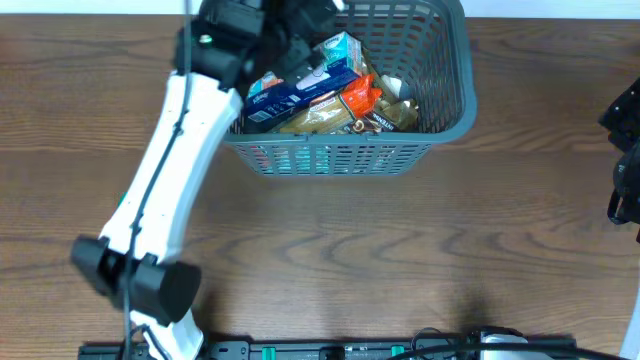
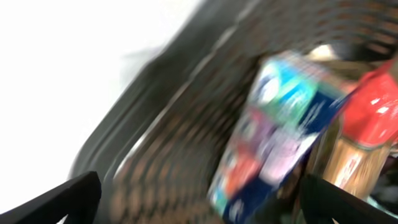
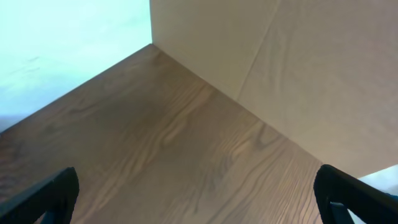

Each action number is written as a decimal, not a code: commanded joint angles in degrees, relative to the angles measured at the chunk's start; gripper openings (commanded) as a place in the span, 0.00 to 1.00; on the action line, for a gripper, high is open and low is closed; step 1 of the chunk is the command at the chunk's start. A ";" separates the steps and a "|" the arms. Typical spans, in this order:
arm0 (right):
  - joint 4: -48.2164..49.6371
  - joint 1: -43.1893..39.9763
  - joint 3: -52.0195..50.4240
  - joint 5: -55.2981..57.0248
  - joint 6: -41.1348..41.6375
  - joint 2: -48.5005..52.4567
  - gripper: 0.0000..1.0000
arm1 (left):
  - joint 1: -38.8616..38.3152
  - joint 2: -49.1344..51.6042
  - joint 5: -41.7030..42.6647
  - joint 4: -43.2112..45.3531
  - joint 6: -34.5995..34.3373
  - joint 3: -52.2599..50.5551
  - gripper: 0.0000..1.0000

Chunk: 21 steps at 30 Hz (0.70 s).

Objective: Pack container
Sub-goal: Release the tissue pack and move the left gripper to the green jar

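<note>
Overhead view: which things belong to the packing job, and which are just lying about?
Job: container; blue packet and orange packet inside it; left hand above it.
Lying about: right hand, idle over the table; cables at near edge.

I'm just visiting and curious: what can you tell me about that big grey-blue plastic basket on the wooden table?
The grey-blue plastic basket is rectangular with rounded corners, slatted lattice walls and a thick rim. It stands upright near the far edge of the wooden table, holding a heap of grocery packets. A white robot arm reaches over its left side.
</note>
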 commanded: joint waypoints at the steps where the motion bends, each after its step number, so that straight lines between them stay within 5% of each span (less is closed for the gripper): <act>1: -0.09 -0.35 0.31 1.01 0.63 -0.09 0.99 | 3.21 -7.41 -8.52 -3.06 -12.96 0.22 0.98; 7: -0.09 -0.35 0.31 1.01 0.61 -0.09 0.99 | 10.93 -17.53 -10.16 -17.99 -25.22 0.22 0.99; 21: -0.09 -0.35 0.31 1.01 0.61 -0.04 0.99 | 17.86 -24.87 -10.16 -44.02 -37.11 -1.03 0.98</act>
